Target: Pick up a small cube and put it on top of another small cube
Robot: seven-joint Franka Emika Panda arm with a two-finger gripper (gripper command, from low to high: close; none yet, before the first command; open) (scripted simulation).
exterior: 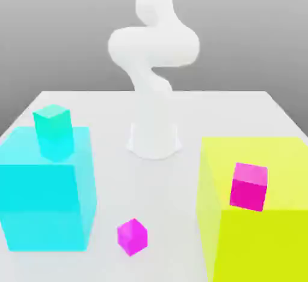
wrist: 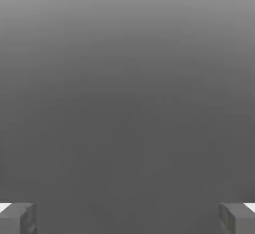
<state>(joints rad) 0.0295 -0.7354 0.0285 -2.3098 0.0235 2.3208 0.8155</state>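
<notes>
The small teal-green cube point(exterior: 53, 122) sits on top of the big cyan block point(exterior: 42, 187), at the exterior view's left. It is turned a little, so one of its corners points to the side. The cyan block stands on the white surface point(exterior: 154, 184).

Next to that block, with a gap between, a small magenta cube point(exterior: 132, 237) is down on the surface. It is turned so that an edge faces the front.

At the exterior view's right is the big yellow block point(exterior: 261, 245). A small pink cube point(exterior: 249, 186) is on top of it, near the front edge, and it is turned a bit too.

Farther back, in the middle, the white robot arm point(exterior: 154, 46) stands on the surface. In the hand view, the pincer point(wrist: 127, 219) is wide open, with nothing in it.
</notes>
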